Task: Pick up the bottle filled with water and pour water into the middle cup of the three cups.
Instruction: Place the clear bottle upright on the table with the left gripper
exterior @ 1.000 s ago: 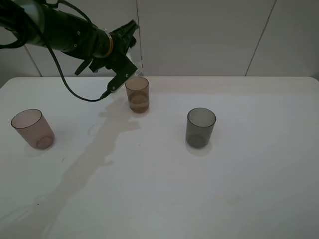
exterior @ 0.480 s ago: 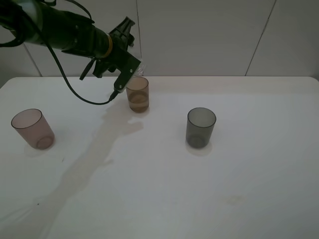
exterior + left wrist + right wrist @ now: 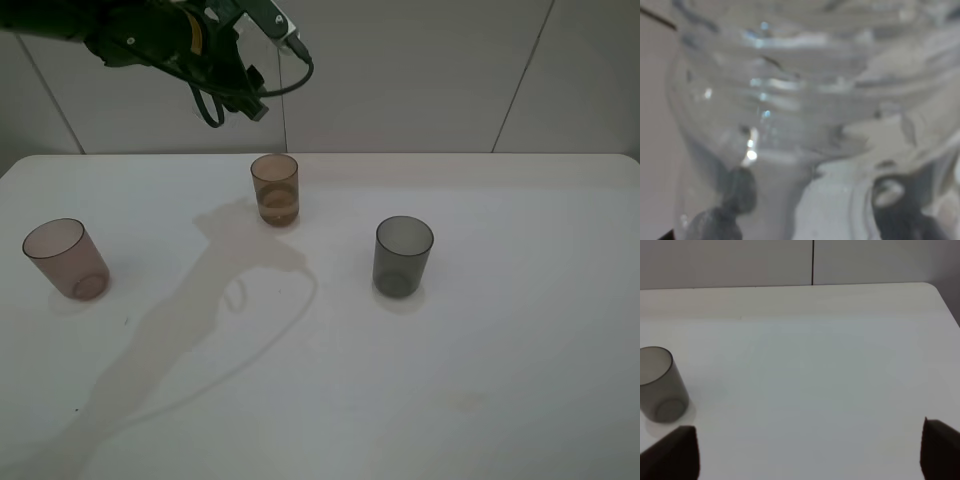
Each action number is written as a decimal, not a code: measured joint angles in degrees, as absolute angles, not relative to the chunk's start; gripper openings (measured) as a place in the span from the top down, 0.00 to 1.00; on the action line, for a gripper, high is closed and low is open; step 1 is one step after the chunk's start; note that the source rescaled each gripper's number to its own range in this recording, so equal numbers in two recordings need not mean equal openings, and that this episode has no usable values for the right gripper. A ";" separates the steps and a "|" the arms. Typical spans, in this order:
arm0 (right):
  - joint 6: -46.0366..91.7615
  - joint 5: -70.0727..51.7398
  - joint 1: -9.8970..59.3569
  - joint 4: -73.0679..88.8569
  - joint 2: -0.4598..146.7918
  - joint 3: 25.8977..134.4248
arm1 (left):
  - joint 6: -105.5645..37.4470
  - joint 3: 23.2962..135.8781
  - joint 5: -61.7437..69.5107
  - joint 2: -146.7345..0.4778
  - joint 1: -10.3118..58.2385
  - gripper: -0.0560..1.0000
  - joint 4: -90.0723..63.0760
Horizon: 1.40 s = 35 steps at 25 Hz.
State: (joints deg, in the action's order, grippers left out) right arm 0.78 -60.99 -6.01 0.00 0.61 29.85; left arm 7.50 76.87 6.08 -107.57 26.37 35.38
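The clear bottle (image 3: 790,100) fills the left wrist view, held very close to the camera. My left gripper (image 3: 232,30) is shut on it, high at the back left, above and behind the middle cup. In the exterior view the bottle itself is hard to make out. The middle cup (image 3: 275,190) is orange-amber, stands upright at the back centre of the white table (image 3: 480,340), and holds some water. The pinkish-brown cup (image 3: 66,258) stands at the left. The dark grey cup (image 3: 403,256) stands at the right and also shows in the right wrist view (image 3: 657,385). My right gripper (image 3: 807,447) is open and empty, low over the table.
The left arm's cable (image 3: 290,75) loops out above the middle cup. The arm's shadow (image 3: 190,310) lies across the table between the pinkish-brown and orange cups. A tiled wall (image 3: 420,70) runs behind the table.
My left gripper has lifted up and back from the rim of the orange cup, taking the bottle with it. The cups have not moved.
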 joint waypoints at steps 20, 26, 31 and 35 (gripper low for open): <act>0.78 -60.99 -6.01 0.00 0.61 29.85 | 11.07 40.28 -58.55 -112.79 26.37 0.93 28.54; 0.78 -60.99 -6.01 0.00 0.61 29.85 | 11.22 40.28 -58.93 -117.39 26.37 0.93 29.79; 0.78 -60.99 -6.01 0.00 0.61 29.85 | 9.28 38.03 -59.33 -118.96 26.37 0.93 30.00; 0.78 -60.99 -6.01 0.00 0.61 29.85 | 4.18 36.16 -60.13 -119.04 26.37 0.93 29.32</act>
State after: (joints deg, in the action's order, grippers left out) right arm 0.78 -60.99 -6.01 0.00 0.61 29.85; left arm 4.18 36.16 -60.13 -119.04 26.37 29.32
